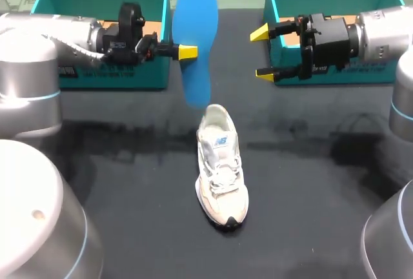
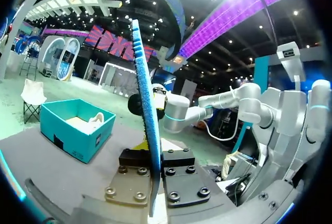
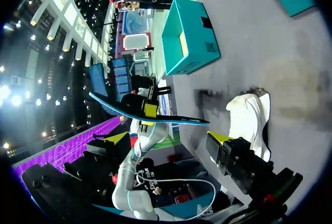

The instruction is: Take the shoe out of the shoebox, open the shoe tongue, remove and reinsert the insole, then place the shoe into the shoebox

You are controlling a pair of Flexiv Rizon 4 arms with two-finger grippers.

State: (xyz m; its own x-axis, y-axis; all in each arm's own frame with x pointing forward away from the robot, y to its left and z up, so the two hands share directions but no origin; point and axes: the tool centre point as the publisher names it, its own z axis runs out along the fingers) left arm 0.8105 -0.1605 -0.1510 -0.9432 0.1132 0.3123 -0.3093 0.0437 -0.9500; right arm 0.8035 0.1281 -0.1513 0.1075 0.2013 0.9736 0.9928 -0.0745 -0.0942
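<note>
so the left hand (image 1: 187, 51) is pinching the blue insole (image 1: 197, 33) up in the air, clear of the white shoe (image 1: 221, 166), which sits out on the table (image 1: 310, 182), while the right hand (image 1: 261, 53) hangs open

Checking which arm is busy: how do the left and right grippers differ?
The left gripper is shut on the blue insole; the right gripper holds nothing. The left gripper's fingers sit close together; the right gripper's are spread wide. Both hang above the table, pointing toward each other.
</note>
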